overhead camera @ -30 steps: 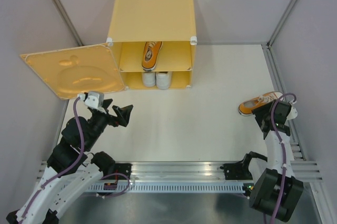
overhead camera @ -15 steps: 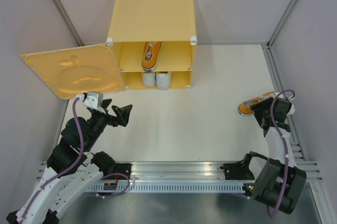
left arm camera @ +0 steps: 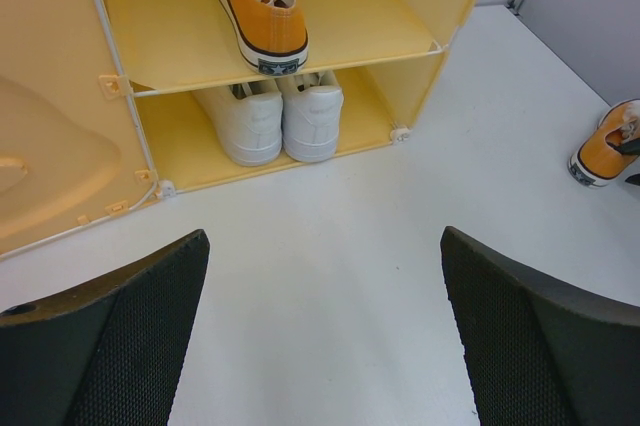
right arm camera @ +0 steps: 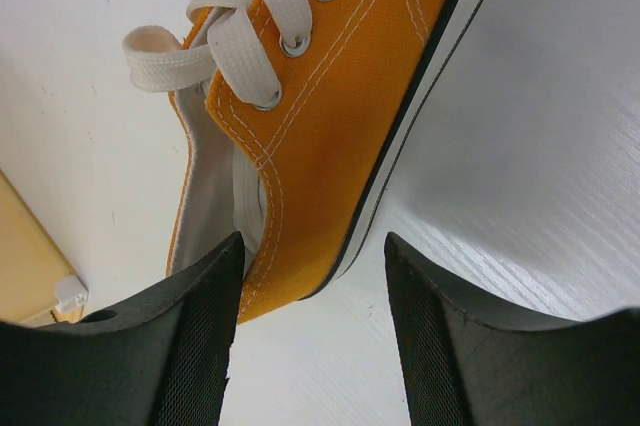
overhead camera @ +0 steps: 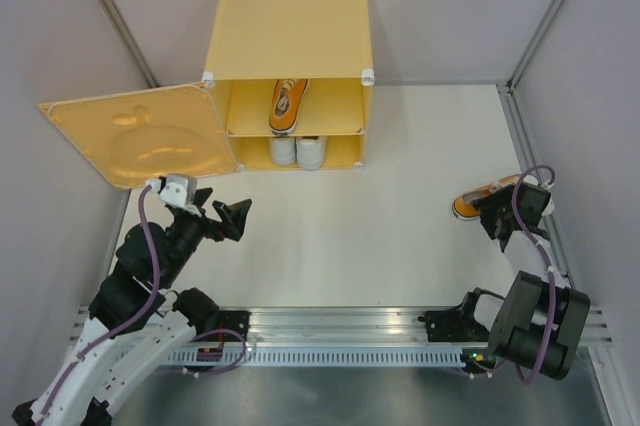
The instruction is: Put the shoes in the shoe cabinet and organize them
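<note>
This is a robot test cell in a lab, not a home. Two robot arms, the left arm and the right arm, are bolted to a slotted aluminium rail along the near edge of a bare white table. Plain grey panels, held by slim metal posts, wall the table in at the left, back and right. Purple cables run loose along both arms. The only household things are a yellow plastic cabinet with its door swung open, the sneakers on its shelves, and one more orange sneaker on the table.
</note>
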Motion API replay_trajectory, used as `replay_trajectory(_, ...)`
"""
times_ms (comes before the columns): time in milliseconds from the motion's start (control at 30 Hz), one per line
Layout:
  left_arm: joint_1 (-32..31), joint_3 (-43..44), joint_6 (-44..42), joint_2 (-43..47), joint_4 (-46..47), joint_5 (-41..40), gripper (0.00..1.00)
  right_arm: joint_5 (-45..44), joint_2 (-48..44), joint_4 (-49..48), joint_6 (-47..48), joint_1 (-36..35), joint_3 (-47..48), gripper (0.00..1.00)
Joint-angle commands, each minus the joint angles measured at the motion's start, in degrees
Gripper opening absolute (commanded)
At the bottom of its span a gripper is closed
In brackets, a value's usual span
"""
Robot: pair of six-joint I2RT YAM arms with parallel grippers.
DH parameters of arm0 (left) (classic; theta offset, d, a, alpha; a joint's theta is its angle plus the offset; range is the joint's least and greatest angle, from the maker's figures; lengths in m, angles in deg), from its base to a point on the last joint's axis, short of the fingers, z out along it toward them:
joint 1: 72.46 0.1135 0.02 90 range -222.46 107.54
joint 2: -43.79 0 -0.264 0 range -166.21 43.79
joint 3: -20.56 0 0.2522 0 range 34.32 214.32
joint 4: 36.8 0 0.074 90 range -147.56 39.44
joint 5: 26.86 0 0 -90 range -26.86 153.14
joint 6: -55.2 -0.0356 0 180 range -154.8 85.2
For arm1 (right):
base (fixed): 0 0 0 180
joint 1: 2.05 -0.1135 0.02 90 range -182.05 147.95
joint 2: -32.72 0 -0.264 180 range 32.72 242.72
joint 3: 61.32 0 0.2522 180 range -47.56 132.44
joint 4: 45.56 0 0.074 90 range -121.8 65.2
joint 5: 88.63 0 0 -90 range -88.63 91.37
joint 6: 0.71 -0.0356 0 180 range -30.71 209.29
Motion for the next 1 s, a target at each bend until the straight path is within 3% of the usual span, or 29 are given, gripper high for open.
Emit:
replay_trajectory(0,-0.1,0.1,-1.1,0.4,2.1,-0.3,1.00,-0.2,0.8,-2.8,-0.3,0.1,1.1,0.63)
replay_trajectory(233,0.0,0.1,-1.1,0.3,2.2,-0.5,1.00,-2.7,4.8,-4.1,0.1,-1.1,2.0,0.62)
replay_trajectory(300,0.0,0.1,-1.1,0.4,2.1,-0.5,1.00,-2.9,6.0,-5.2,-0.5,-2.1,1.7,0.51)
replay_trajectory(333,0.0,0.1,-1.1,0.3,2.1,-0.6,1.00,-2.8,6.3,-5.6,-0.6,-3.8,1.7,0.41)
replay_trajectory(367,0.0,0.1,-1.1,0.3,2.2,-0.6,1.00,-2.7,6.7,-5.7,-0.5,-4.9,1.9,0.21)
replay_trajectory(433,0.0,0.1,-1.1,0.1,2.2,-0.6,1.00,-2.8,7.5,-5.6,-0.6,-8.2,2.4,0.05)
replay_trajectory(667,0.0,0.0,-1.1,0.1,2.1,-0.8,1.00,-2.7,-0.4,-1.7,2.2,-17.6,3.8,0.01)
replay_trajectory(967,0.0,0.1,-1.1,0.2,2.1,-0.3,1.00,2.7,-12.5,13.9,8.9,-26.5,6.7,0.01)
